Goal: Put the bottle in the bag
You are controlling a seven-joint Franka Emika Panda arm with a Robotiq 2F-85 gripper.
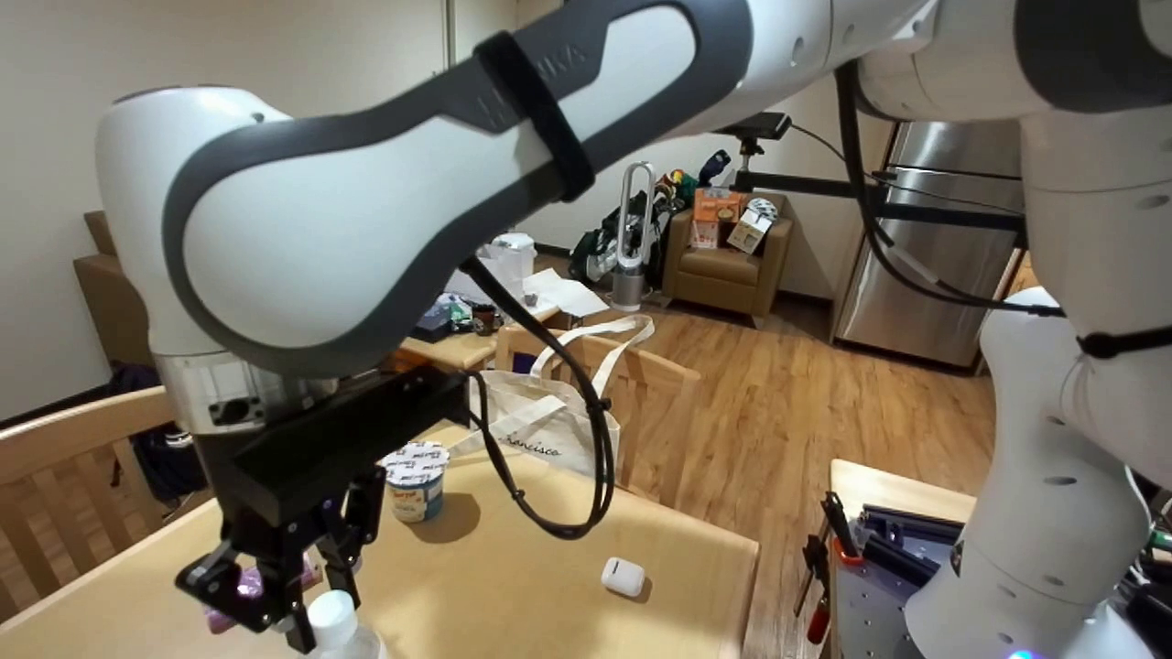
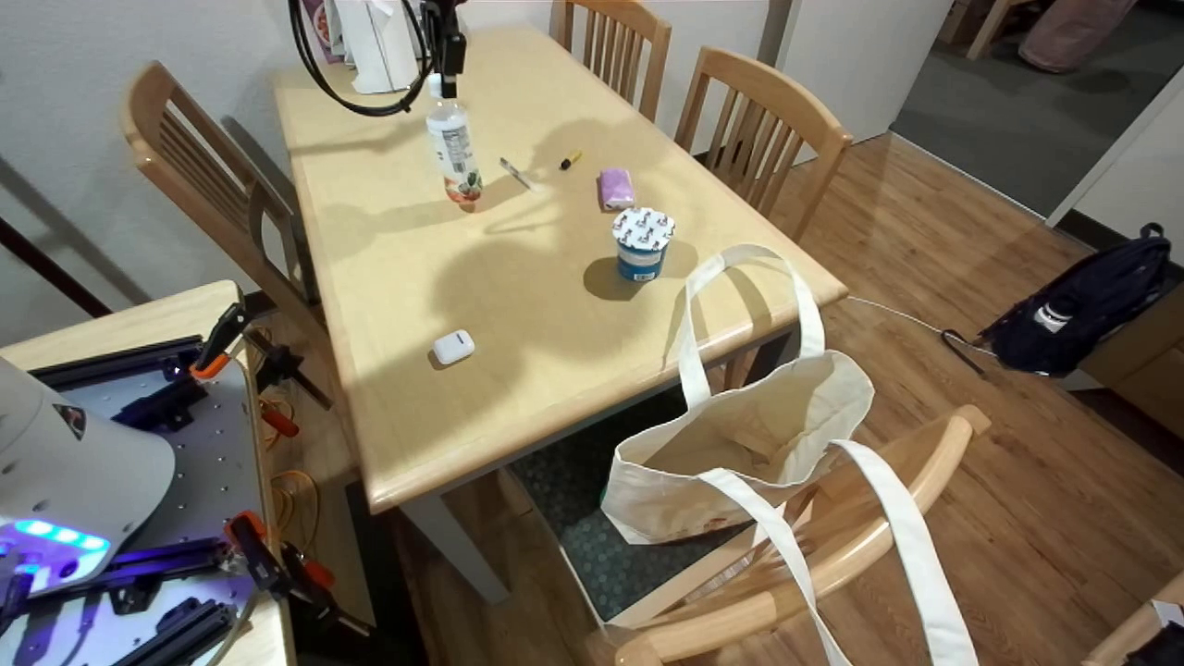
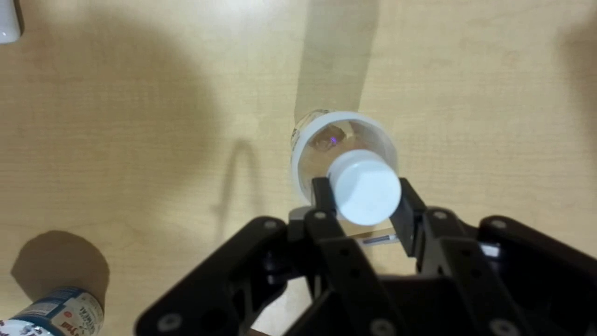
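The bottle (image 2: 453,153), clear with a white cap and a printed label, is held upright by the cap in my gripper, just off the table. Its white cap (image 1: 333,615) shows at the bottom edge in an exterior view. In the wrist view the bottle (image 3: 343,128) is seen from above. My gripper (image 3: 365,198) is over it, its fingers partly closed and touching the cap on both sides; it also shows in both exterior views (image 1: 322,622) (image 2: 448,81). The cream tote bag (image 2: 675,504) stands open on a chair at the table's end, handles up; it also shows in an exterior view (image 1: 577,448).
On the table (image 2: 398,444) are an oatmeal cup (image 2: 641,259), a white earbud case (image 2: 453,347), a purple packet (image 2: 616,189), a pen (image 2: 518,174) and a yellow marker (image 2: 571,160). White packages (image 2: 379,46) stand at the far end. Wooden chairs (image 2: 768,102) surround it.
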